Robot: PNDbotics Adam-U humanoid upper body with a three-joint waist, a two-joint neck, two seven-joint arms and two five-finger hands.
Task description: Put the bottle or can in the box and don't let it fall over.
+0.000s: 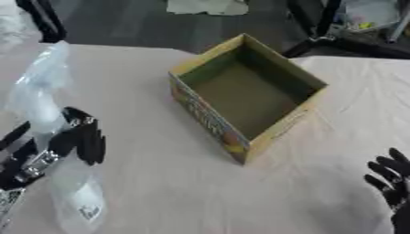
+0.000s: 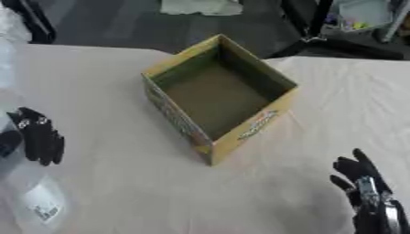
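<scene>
A clear plastic bottle [image 1: 44,93] with a small label near its lower end shows at the far left, leaning slightly. My left hand [image 1: 80,137] has its black fingers curled round the bottle's middle. Whether the bottle's base touches the table I cannot tell. The open yellow cardboard box [image 1: 210,118] stands in the middle of the table, turned askew, its brown inside bare. It lies to the right of the bottle, apart from it. My right hand [image 2: 360,180] rests open at the lower right corner, fingers up, holding nothing.
A pale cloth [image 2: 120,183] covers the table. Its far edge runs just behind the box. Beyond it, black stand legs [image 1: 320,36] and a light sheet [image 1: 207,6] sit on the dark floor.
</scene>
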